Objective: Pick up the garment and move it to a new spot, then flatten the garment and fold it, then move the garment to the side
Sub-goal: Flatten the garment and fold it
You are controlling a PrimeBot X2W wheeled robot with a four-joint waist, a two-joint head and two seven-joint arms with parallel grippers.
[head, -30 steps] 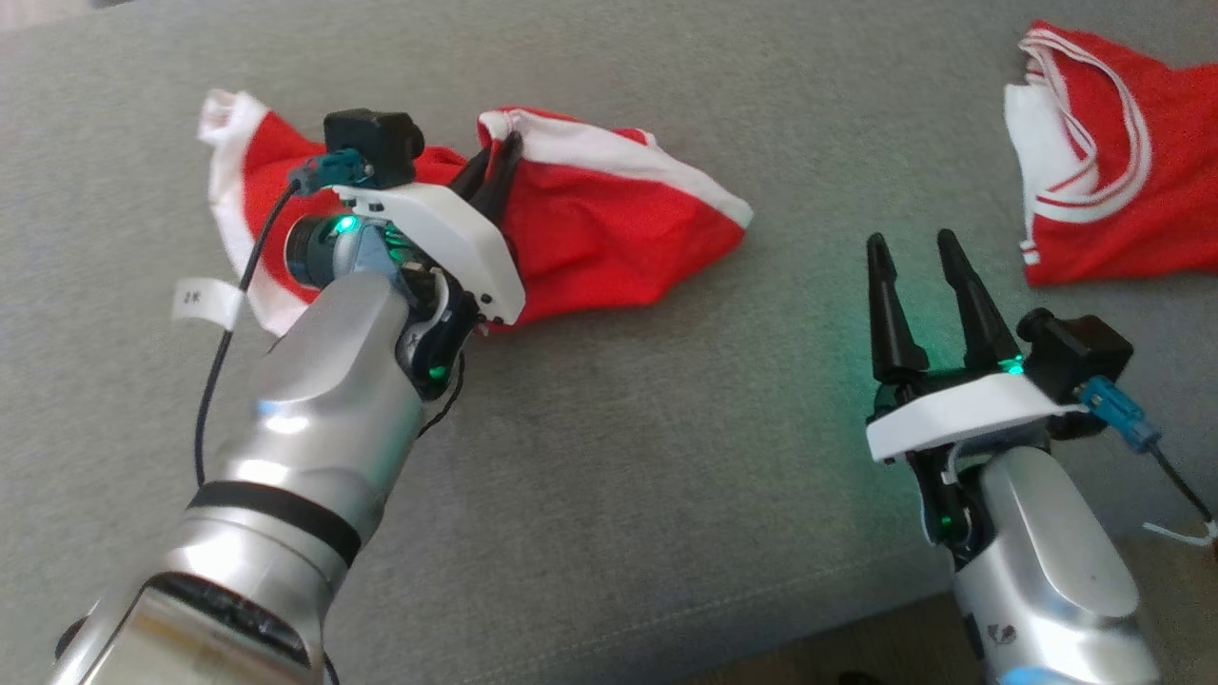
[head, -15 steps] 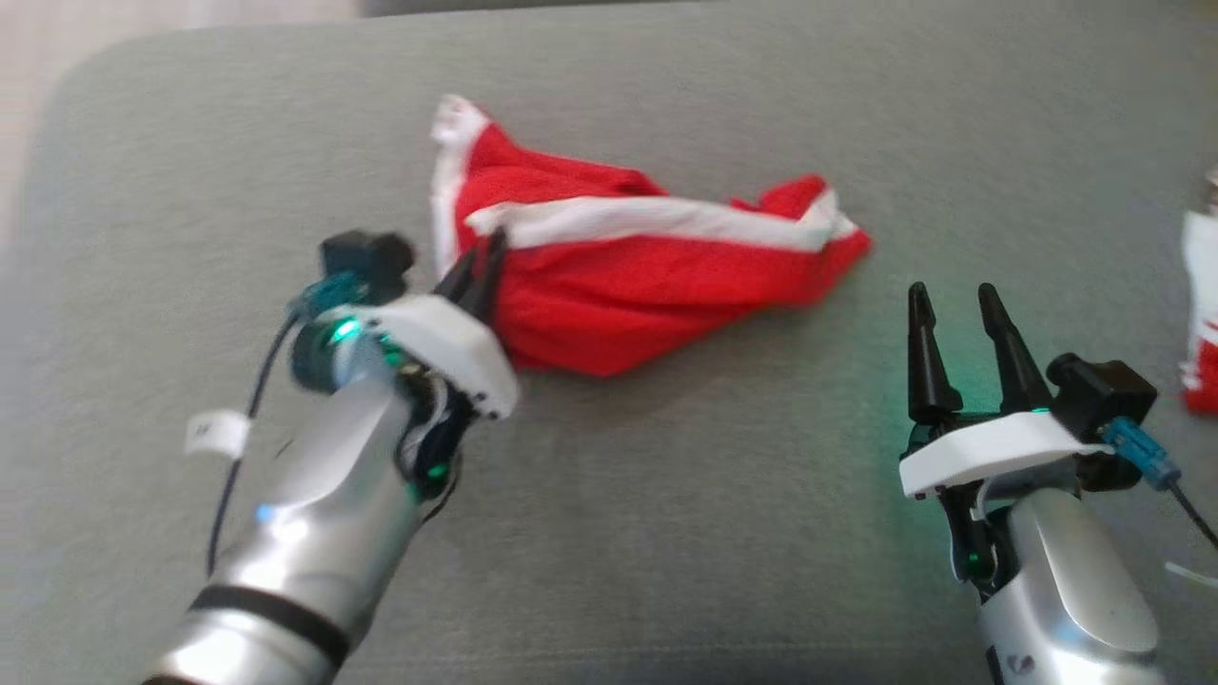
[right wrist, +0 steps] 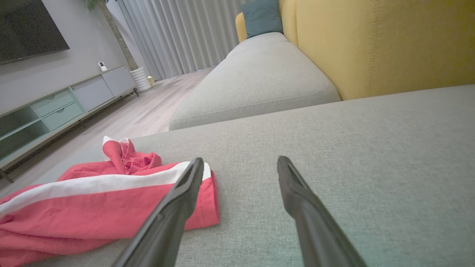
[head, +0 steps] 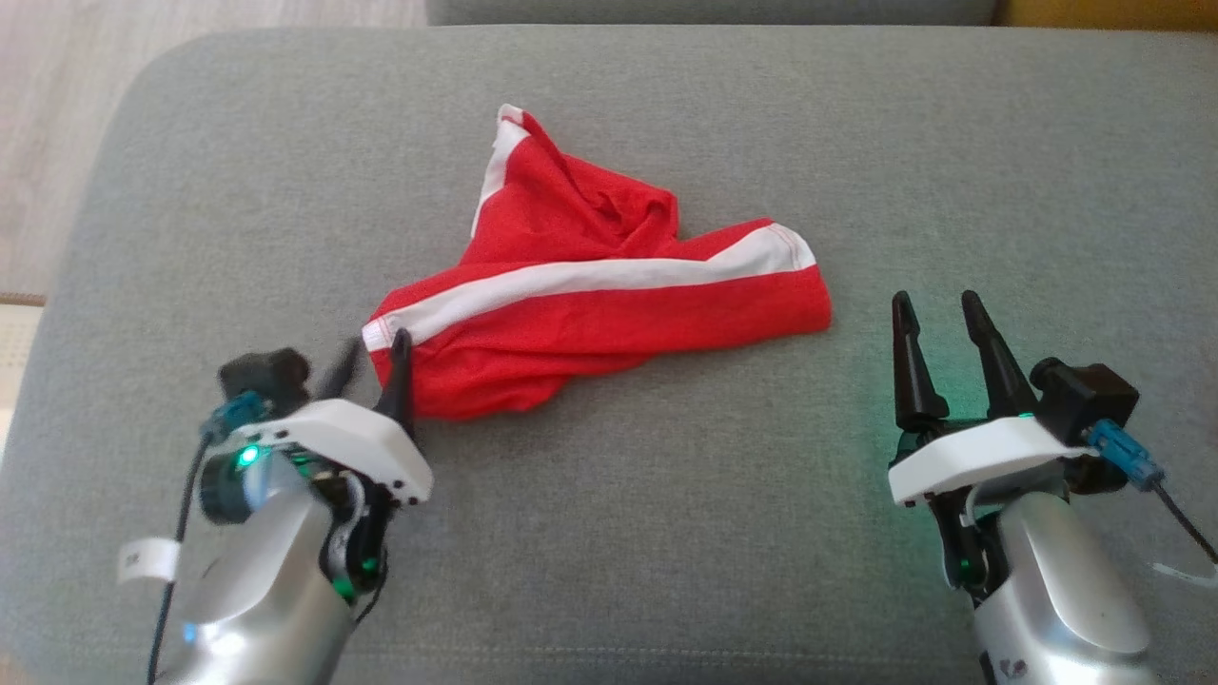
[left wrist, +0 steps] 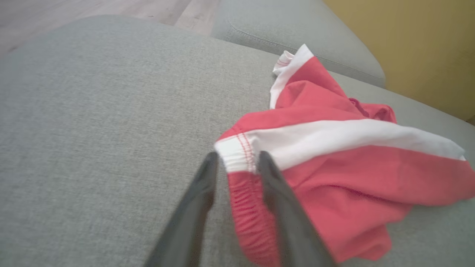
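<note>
Head view: we see the garment [head: 590, 304] crumpled in the middle of the cushion [head: 666, 533], floor [head: 57, 143] beyond the left edge, open room around. Left jaws stand parted astride its hem; right jaws spread wide, just beside it.

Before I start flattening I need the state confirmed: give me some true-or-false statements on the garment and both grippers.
1. The garment lies on the grey cushion. True.
2. The right gripper is shut on the garment. False: its fingers stand apart with nothing between them, over bare cushion to the garment's right.
3. The left gripper is at the garment's near left corner, fingers parted. True.
4. The garment is spread out flat. False: it is bunched and creased, with one end rumpled up at the far side.
</note>
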